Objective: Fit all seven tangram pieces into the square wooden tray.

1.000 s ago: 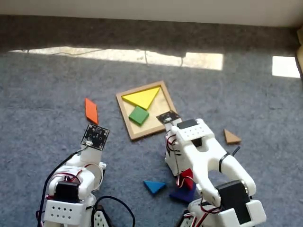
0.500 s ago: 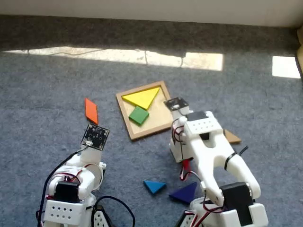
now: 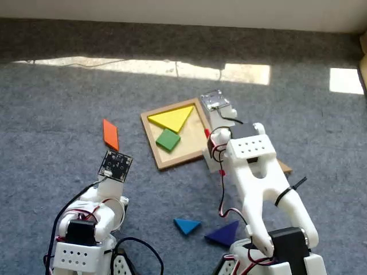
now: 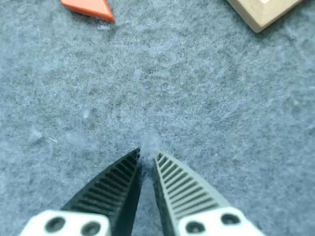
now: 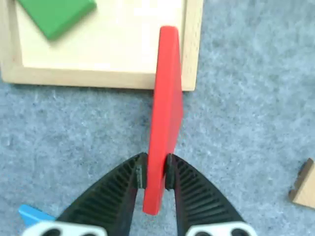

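The square wooden tray (image 3: 151,143) holds a yellow triangle (image 3: 171,117) and a green square (image 3: 168,140). My right gripper (image 5: 155,172) is shut on a red piece (image 5: 165,113), held on edge above the tray's rim (image 5: 98,78) near a corner. In the high view the right arm (image 3: 246,150) stands at the tray's near right side, with a sliver of the red piece (image 3: 207,133) showing. My left gripper (image 4: 146,157) is shut on nothing, just above the carpet. An orange parallelogram (image 3: 110,134) lies left of the tray.
A light blue triangle (image 3: 187,226) and a dark blue triangle (image 3: 225,234) lie on the grey carpet near the arms' bases. A tan triangle (image 3: 284,168) peeks out right of the right arm. The left arm (image 3: 94,215) stands at lower left.
The right arm has swung away from the blue triangles and forward to the tray's right side, carrying the red piece. The left arm has not moved.
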Available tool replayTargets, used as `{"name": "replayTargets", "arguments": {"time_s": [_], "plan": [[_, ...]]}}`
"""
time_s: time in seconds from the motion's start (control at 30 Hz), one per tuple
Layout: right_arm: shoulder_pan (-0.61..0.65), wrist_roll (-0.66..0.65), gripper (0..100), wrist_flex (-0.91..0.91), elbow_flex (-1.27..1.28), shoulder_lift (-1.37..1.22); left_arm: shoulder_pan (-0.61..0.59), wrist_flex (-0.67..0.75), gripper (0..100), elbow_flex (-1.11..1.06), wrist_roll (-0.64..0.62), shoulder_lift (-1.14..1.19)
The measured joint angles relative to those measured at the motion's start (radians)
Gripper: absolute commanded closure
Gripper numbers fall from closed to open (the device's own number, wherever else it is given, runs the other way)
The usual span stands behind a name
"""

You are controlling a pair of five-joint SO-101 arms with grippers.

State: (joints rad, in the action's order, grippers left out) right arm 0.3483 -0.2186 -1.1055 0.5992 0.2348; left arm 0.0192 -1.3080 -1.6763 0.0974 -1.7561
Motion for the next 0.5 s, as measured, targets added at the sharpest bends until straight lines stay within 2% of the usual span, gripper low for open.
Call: {"name": "replayTargets", "arguments": {"time_s": [0.5], "plan": [[-0.037,0.000,99.1,0.043,-0.003,0.012,0.000,0.000,99,0.000,0.000,0.000]]}}
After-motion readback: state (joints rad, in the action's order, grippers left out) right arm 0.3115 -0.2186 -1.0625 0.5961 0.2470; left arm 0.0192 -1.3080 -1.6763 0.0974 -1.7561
